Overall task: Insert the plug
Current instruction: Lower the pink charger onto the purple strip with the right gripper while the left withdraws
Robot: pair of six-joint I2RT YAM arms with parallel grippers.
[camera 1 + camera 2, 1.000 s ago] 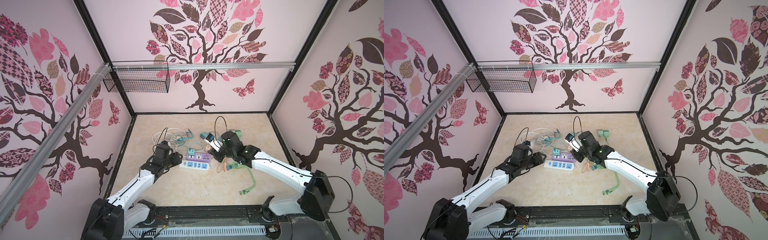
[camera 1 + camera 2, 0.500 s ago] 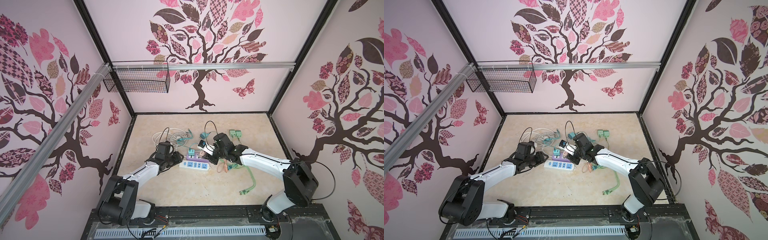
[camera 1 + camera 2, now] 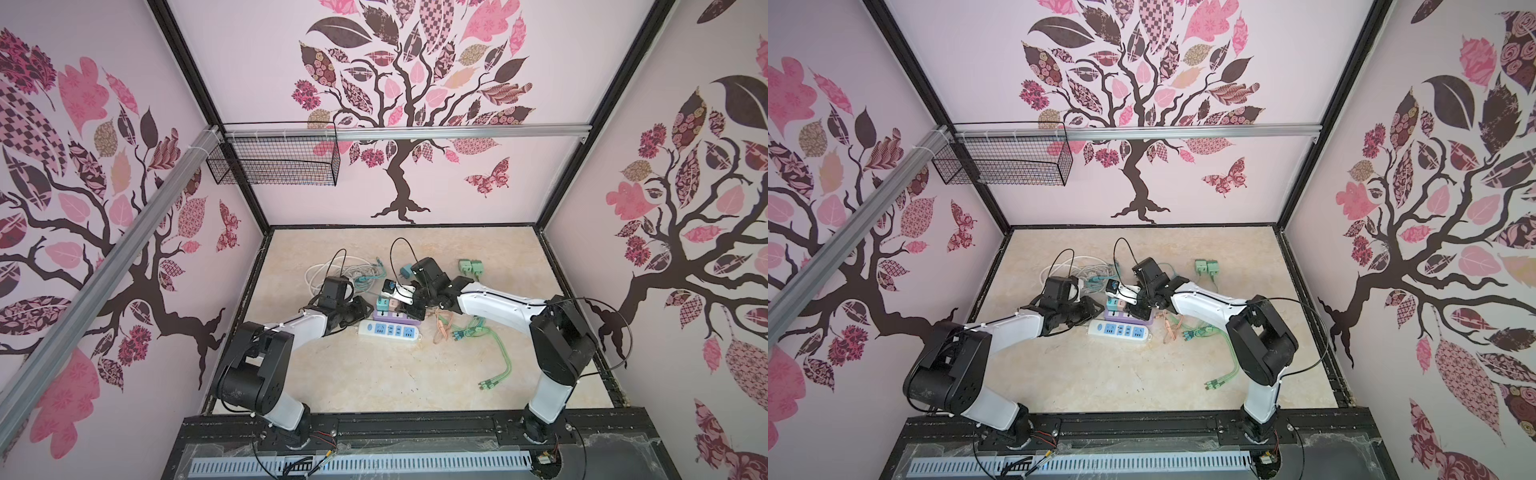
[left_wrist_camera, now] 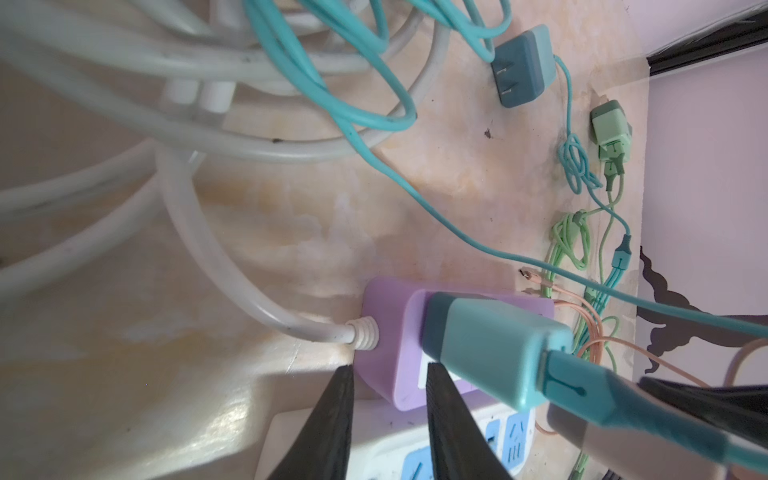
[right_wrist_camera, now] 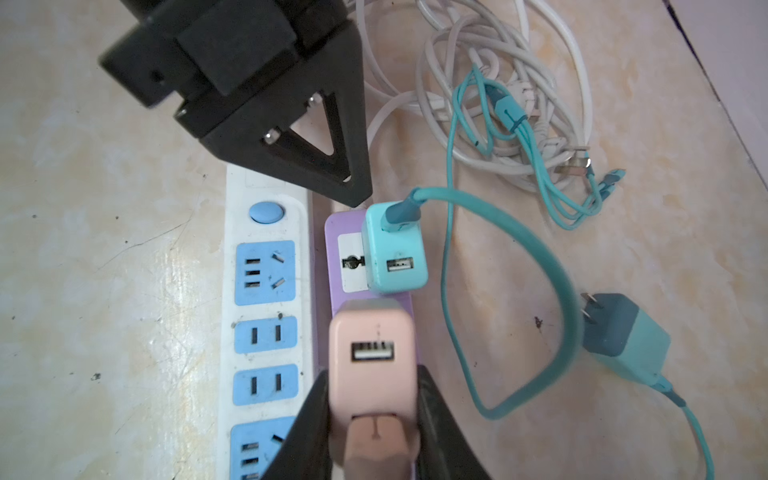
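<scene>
power strips [image 3: 388, 331] [image 3: 395, 316]: 2 | chargers [image 5: 372, 361] [image 5: 395, 257] [image 5: 627, 336] [image 3: 464, 266] [image 3: 478, 268]: 5 | robot arms [image 3: 299, 326] [image 3: 494, 303]: 2 | wire basket [image 3: 274, 166]: 1

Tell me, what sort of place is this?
Probably a robot test booth: black-framed tree-patterned pink walls, two white-and-black robot arms, left and right, mounted at the front, plus a white plastic power strip beside a purple power strip on the beige tabletop.

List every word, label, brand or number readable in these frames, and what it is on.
Nothing reads clearly in any view.
White power strip: faint marks below its blue button, too blurred to read.
Purple power strip: no lettering visible.
Pink adapter: no lettering visible.
</scene>
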